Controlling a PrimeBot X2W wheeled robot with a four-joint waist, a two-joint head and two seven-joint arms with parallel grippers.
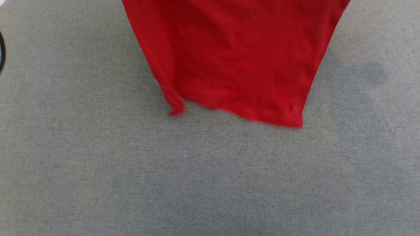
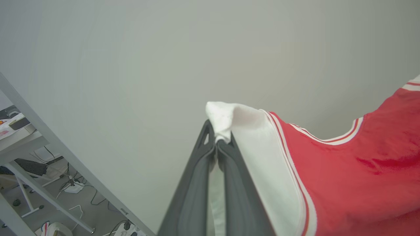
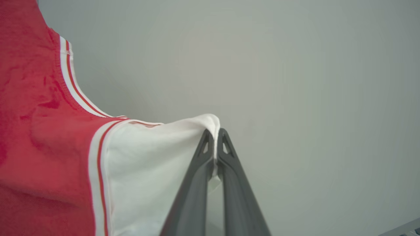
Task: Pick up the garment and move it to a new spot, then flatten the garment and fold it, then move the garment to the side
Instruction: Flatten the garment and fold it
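**Current step.** The left gripper (image 2: 216,141) is clamped shut on the tip of one white sleeve (image 2: 262,157). The garment (image 1: 236,59), a red jersey-style T-shirt with striped trim, hangs spread between the two arms. The right gripper (image 3: 215,146) is likewise closed on the tip of the opposite white sleeve (image 3: 154,164). In the head view the red body hangs down over the grey fabric surface (image 1: 98,164), with the hem (image 1: 242,113) lowest. The hem is blurred, so whether it touches the surface cannot be told. This is judged to be the carry to a new spot, with flattening and folding not yet done.

**Next move.** The shirt needs lowering hem-first onto open grey surface. Both sleeves should be kept level and drawn apart so the body lays out flat without bunching. The hem's left corner is curled and may tuck under.

**Surroundings.** A dark curved rim (image 1: 1,52) sits at the far left edge of the head view; it is possibly a round object, but too cropped to name. The left wrist view shows a pale metal frame (image 2: 49,144) and floor cables (image 2: 95,196), well apart from the shirt. No object lies on the grey surface beneath the hem.
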